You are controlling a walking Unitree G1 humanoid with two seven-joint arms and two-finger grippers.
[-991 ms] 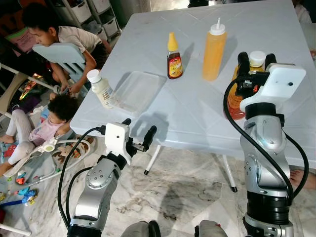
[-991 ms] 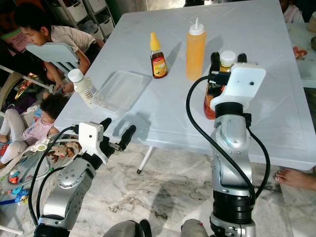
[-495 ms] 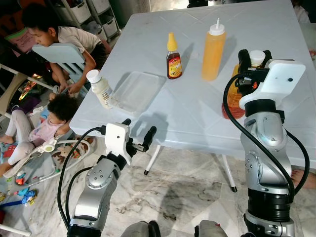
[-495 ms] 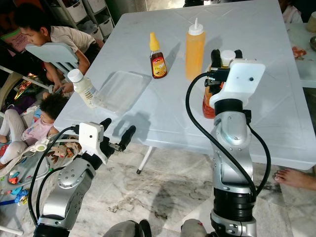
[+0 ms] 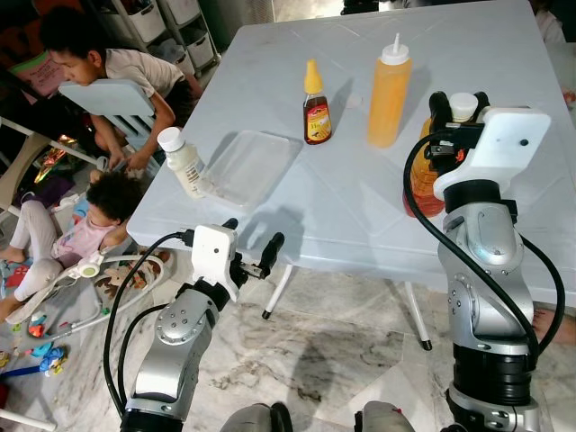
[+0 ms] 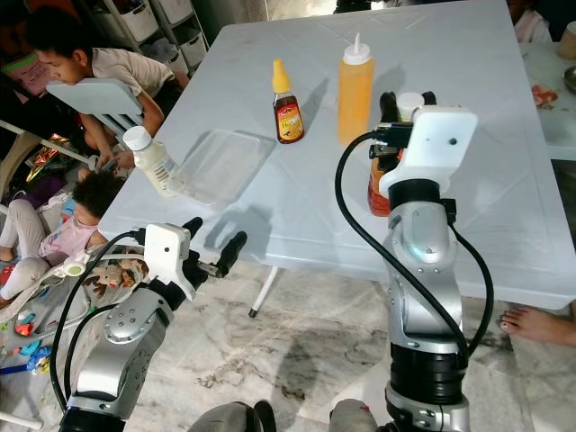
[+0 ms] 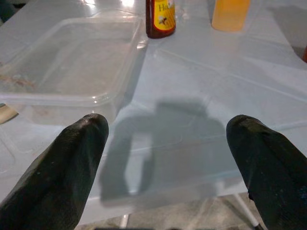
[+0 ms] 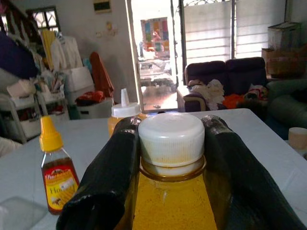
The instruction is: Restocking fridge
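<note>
**Clamped on the jar, lift to come**

Right gripper (image 8: 170,158) up at the near right part of the white table (image 5: 297,193), black fingers (image 8: 103,177) closed on either side of the jar (image 8: 171,201), just under its white lid (image 8: 171,136). Amber-orange contents showing through the glass; jar's base apparently on the table, though hidden behind the arm. Left gripper (image 7: 168,167) just in front of the table's near edge, a little above the top, fingers spread and empty, aimed at the clear tray (image 7: 62,67).

To do this well: squeeze firmly below the lid's rim, so smooth glass cannot slip. Lift straight up, jar held upright. Steer clear of the tall orange squeeze bottle (image 5: 390,90) close beside and the small honey bottle (image 5: 316,103) further left. Also on the table, a white-capped bottle (image 5: 183,162) at the left edge. Two children beside that corner, so any turn toward the fridge best kept slow and wide.
</note>
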